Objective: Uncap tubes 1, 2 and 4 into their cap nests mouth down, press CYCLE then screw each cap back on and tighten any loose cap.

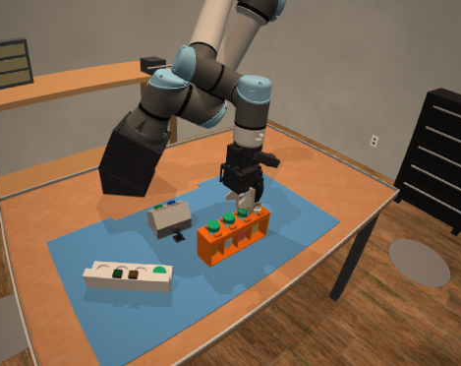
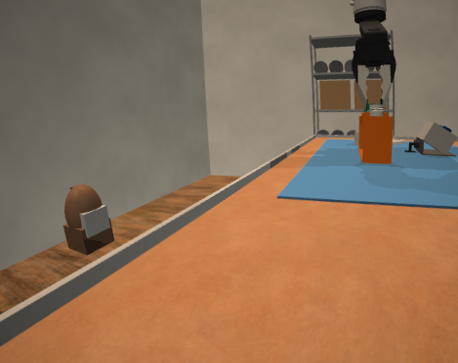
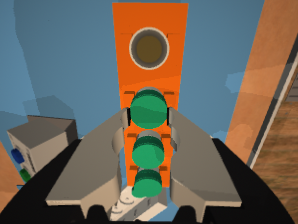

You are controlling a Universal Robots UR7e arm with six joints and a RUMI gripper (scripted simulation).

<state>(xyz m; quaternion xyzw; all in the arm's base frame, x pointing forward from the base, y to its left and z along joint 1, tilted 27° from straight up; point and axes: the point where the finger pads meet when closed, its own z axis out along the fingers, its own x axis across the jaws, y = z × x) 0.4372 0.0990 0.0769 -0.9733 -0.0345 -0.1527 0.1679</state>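
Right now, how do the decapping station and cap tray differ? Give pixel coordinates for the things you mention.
Decapping station [image 1: 203,250] [image 2: 376,141] [image 3: 150,79] is orange, cap tray [image 1: 129,283] [image 2: 356,139] [image 3: 156,211] off-white. Station has three green caps; tray has one. Gripper [image 1: 246,211] [image 2: 374,104] [image 3: 149,109] is at the station, away from the tray. Both sit on the blue mat [image 1: 301,231] [image 2: 323,181] [image 3: 65,65].

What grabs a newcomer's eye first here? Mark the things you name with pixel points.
The bright orange rack [image 1: 204,250] [image 2: 376,141] [image 3: 150,80] on the blue mat [image 1: 286,246] [image 2: 323,181] [image 3: 65,60], with the end effector [image 1: 246,209] [image 2: 374,104] [image 3: 149,109] clamped on a green cap [image 1: 242,213] [image 3: 148,109] beside the open end tube [image 1: 258,208] [image 2: 376,110] [image 3: 149,48]. Then the lone green cap in the white tray [image 1: 129,282] [image 3: 159,209], in an end nest.
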